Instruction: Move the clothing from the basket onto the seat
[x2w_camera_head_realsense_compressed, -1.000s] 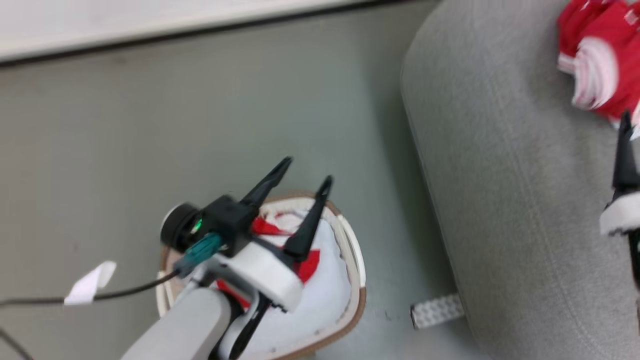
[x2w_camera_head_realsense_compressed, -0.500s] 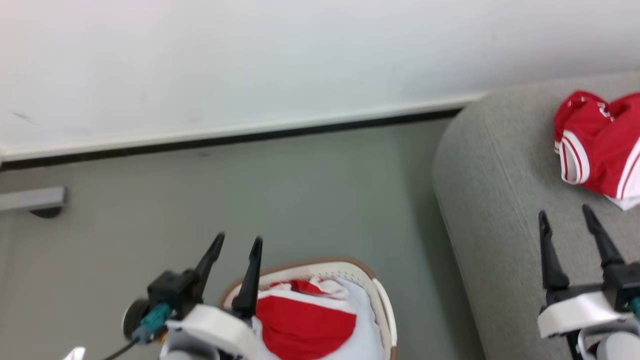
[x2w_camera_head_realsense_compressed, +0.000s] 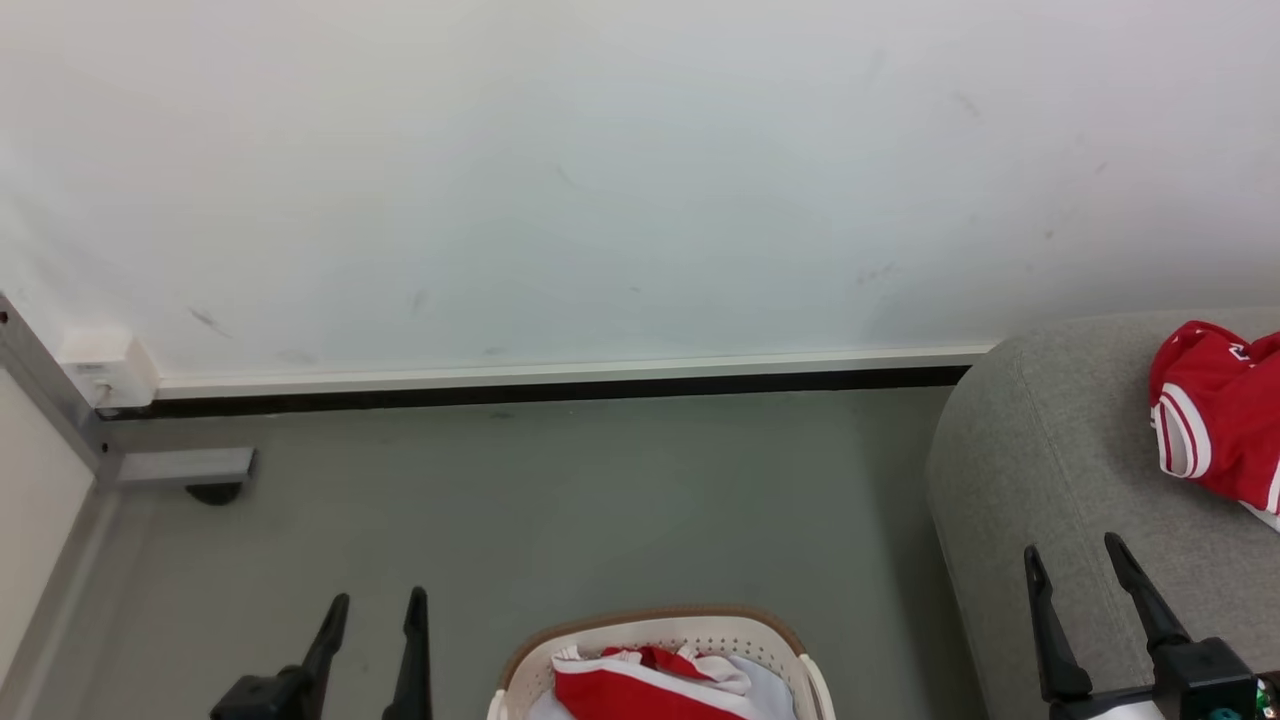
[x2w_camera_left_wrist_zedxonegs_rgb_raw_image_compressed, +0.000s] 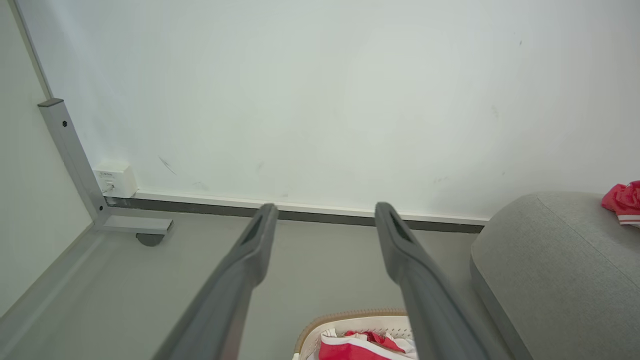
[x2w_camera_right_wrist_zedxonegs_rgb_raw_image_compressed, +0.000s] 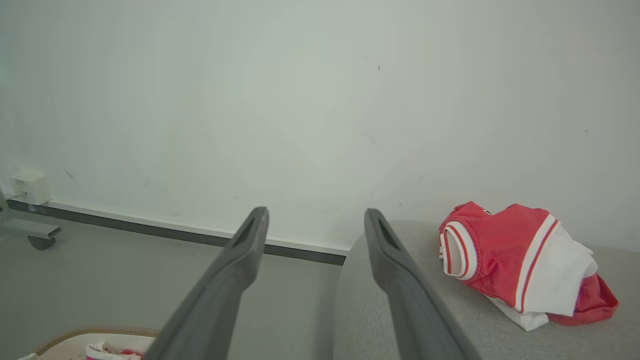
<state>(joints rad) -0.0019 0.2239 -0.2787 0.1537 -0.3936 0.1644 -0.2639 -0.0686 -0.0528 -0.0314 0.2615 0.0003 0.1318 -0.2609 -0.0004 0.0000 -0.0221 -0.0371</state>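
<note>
The fingers (x2w_camera_head_realsense_compressed: 412, 640) of the left gripper (x2w_camera_head_realsense_compressed: 378, 598) stand apart and released, with nothing between them. They rise from the lower left of the head view over the grey floor (x2w_camera_head_realsense_compressed: 560, 500), just left of the basket.

At the far left a grey metal frame (x2w_camera_head_realsense_compressed: 180, 465) runs down the corner and ends in a flat foot on the floor, with a dark wheel (x2w_camera_head_realsense_compressed: 212, 492) under it. A small white box (x2w_camera_head_realsense_compressed: 105, 370) sits on the wall (x2w_camera_head_realsense_compressed: 600, 180) beside the frame, at the end of the skirting board (x2w_camera_head_realsense_compressed: 560, 378).

The basket (x2w_camera_head_realsense_compressed: 650, 612) stands on the floor at the bottom middle of the head view, cut off by the lower edge, between the two grippers and apart from the seat. In it lies a red garment (x2w_camera_head_realsense_compressed: 620, 688) with white bands, resting on a pale cloth (x2w_camera_head_realsense_compressed: 772, 692).

The seat (x2w_camera_head_realsense_compressed: 1050, 450) fills the right side, its rounded end close to the wall. The right gripper (x2w_camera_head_realsense_compressed: 1071, 545) is above the seat's near part, its fingers (x2w_camera_head_realsense_compressed: 1050, 630) spread wide and empty. Beyond them, near the right edge, a second red garment (x2w_camera_head_realsense_compressed: 1215, 420) lies bunched on the seat, clear of the fingers. The right wrist view shows its white-banded opening and a white panel.
</note>
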